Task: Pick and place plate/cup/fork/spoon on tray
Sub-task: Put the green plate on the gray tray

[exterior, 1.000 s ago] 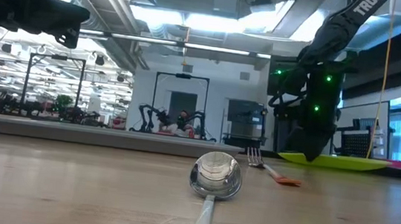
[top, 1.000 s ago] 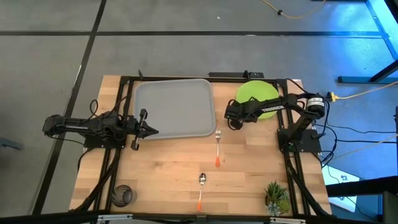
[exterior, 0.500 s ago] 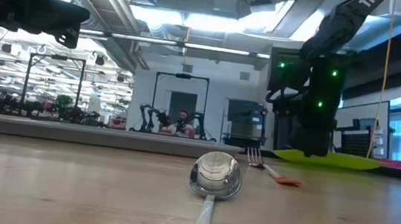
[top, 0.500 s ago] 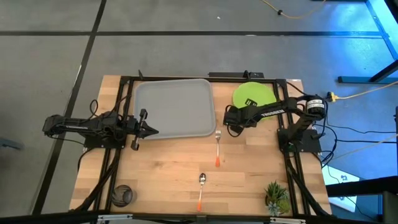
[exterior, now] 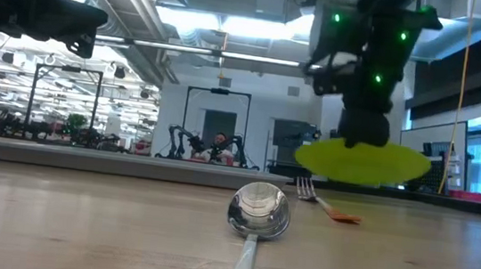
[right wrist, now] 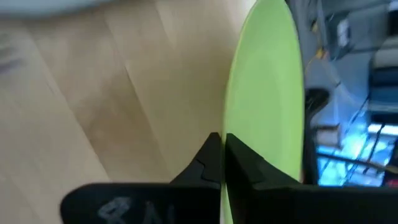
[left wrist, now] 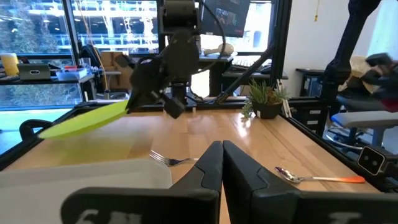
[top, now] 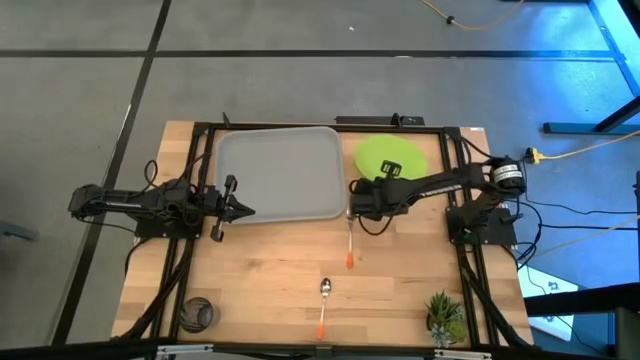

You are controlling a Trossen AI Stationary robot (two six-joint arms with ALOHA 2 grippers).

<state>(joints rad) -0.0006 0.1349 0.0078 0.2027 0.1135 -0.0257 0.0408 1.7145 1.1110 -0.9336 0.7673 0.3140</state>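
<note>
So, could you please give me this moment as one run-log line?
right gripper: shut on plate, lifted off table | left gripper: shut, idle beside tray | fork, spoon, cup: on table

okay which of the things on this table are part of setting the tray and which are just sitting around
Part of the job:
plate, lifted off the table in the shut right claw
tray
fork
spoon
cup, at the near left corner

Just lying about:
small potted plant, at the near right corner
left claw, shut, idle beside the tray

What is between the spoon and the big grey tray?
In the high view, only bare wood lies between the spoon and the tray, with the fork off to the right.
</note>
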